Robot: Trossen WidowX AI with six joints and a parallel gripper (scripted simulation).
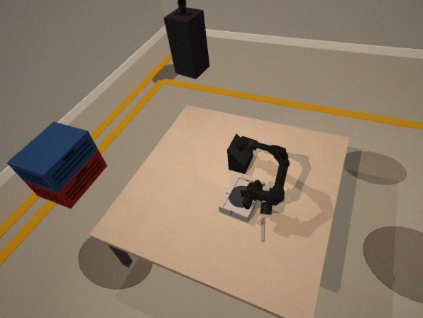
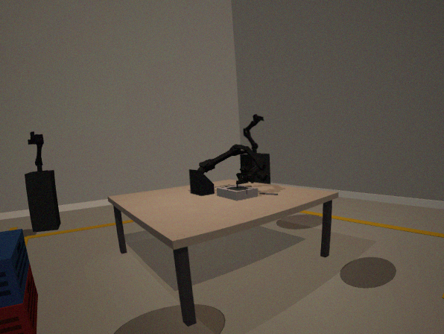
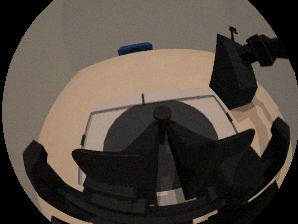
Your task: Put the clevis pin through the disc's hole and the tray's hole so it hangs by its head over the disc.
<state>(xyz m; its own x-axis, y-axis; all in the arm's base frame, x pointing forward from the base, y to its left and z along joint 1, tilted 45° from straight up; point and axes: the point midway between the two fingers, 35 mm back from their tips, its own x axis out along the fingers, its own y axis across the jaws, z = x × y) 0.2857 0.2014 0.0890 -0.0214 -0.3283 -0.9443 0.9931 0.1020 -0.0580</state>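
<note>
The grey disc [image 1: 235,199] [image 3: 122,125] lies flat inside the rimmed steel tray [image 1: 234,214] [image 2: 226,193] [image 3: 96,131]. My gripper [image 3: 161,124] is shut on the clevis pin [image 3: 162,113], over the middle part of the disc. The pin's round dark head sits above the fingertips, and the pin stands about upright. In the exterior view a thin dark shank shows between the fingers and the disc. The disc's hole, the tray's hole and the pin's lower tip are hidden, so I cannot tell whether the tip is in a hole.
A thin grey bar [image 1: 262,229] [image 2: 269,194] lies on the table [image 1: 170,199] beside the tray. The arm's dark base block [image 1: 239,157] [image 2: 201,183] [image 3: 232,75] stands close behind the tray. Blue and red crates [image 1: 57,156] and a dark pedestal [image 1: 188,46] are away from the table.
</note>
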